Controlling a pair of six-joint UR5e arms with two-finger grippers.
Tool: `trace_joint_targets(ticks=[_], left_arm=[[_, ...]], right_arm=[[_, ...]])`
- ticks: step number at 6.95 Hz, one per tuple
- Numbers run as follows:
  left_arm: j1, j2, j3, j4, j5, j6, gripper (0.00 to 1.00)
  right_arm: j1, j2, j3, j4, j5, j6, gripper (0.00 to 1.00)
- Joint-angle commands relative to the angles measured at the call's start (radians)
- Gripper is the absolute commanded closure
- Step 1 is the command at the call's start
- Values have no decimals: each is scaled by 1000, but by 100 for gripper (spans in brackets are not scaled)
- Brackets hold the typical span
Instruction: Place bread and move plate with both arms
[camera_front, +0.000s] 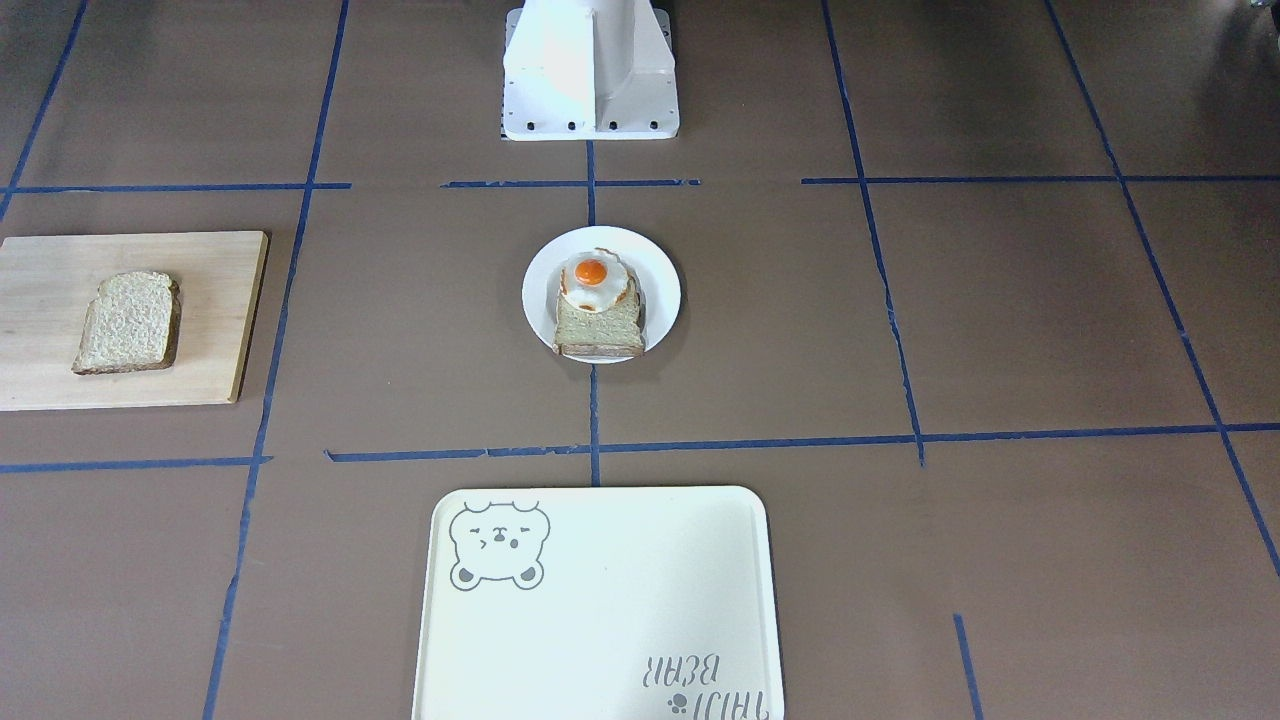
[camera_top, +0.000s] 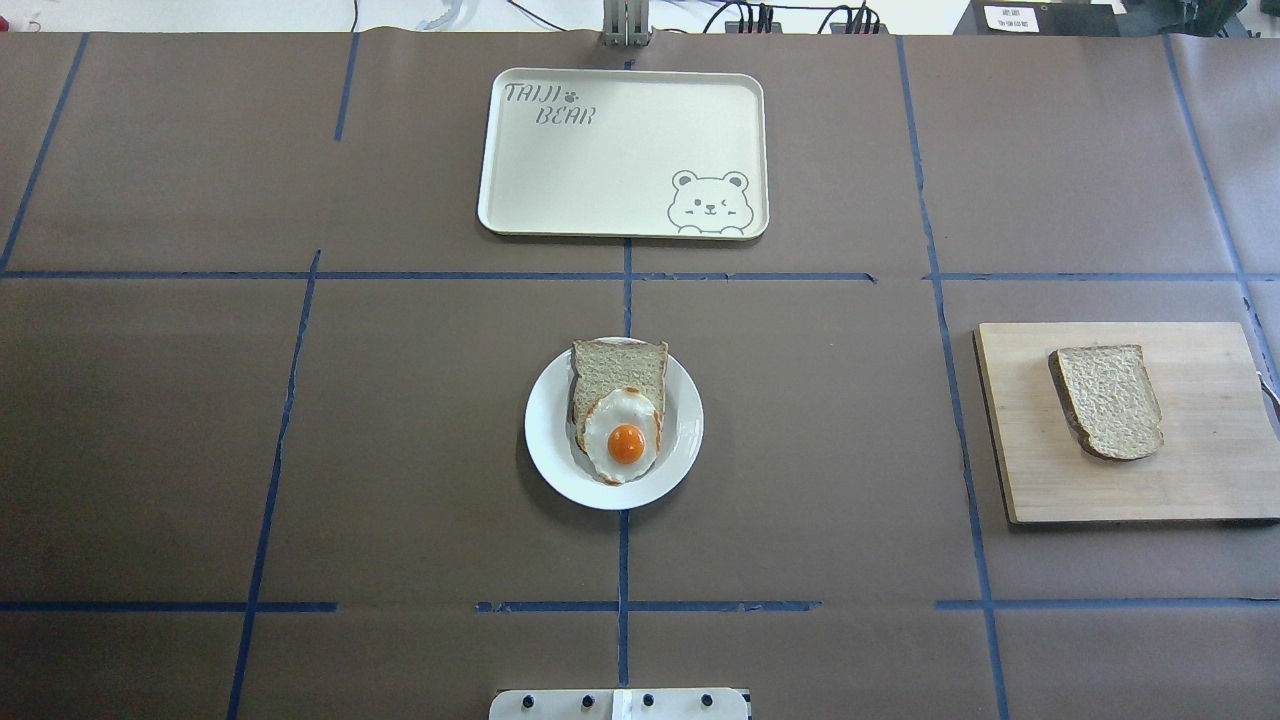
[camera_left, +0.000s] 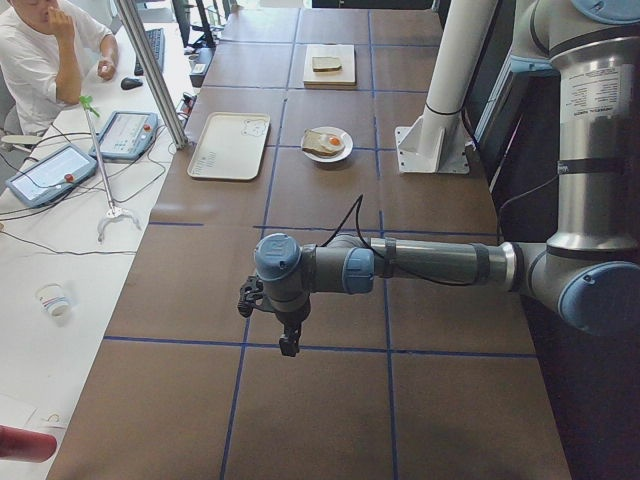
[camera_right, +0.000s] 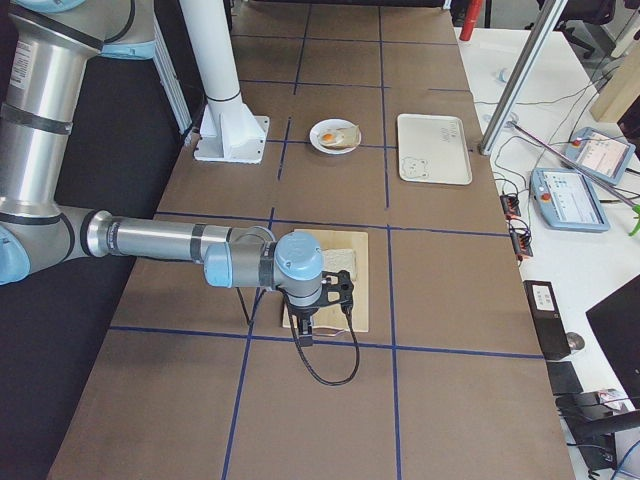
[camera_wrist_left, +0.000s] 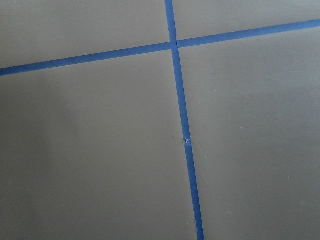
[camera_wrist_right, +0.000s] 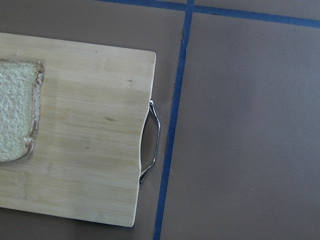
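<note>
The bread (camera_top: 1107, 401) lies flat on a wooden cutting board (camera_top: 1200, 480) at the table's right; it also shows in the front view (camera_front: 128, 322) and at the left edge of the right wrist view (camera_wrist_right: 15, 115). The white plate (camera_top: 548, 455) sits mid-table and carries a paler slice with a fried egg (camera_top: 624, 443). My left gripper (camera_left: 288, 345) hangs over bare table far to the left. My right gripper (camera_right: 305, 335) hangs by the board's near end. I cannot tell whether either one is open or shut.
A cream tray with a bear drawing (camera_top: 600, 170) lies beyond the plate. The board has a metal handle (camera_wrist_right: 152, 140) on its outer end. The white pedestal (camera_front: 590, 70) stands in front of the plate. An operator (camera_left: 40, 60) sits at a side desk.
</note>
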Motion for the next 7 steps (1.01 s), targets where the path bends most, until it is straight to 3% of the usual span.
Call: trace_joint_targets(ticks=[1, 3, 5, 7], left_arm=[[0, 0, 0, -2, -2, 0, 0], [0, 0, 0, -2, -6, 0, 0], [0, 0, 0, -3, -6, 0, 0], [0, 0, 0, -3, -6, 0, 0]], right_arm=[[-3, 1, 0, 2, 21, -2, 0], [-52, 32, 2, 27, 93, 58, 0], [-219, 34, -15, 423, 43, 517, 0], [-450, 63, -102, 791, -137, 914, 0]])
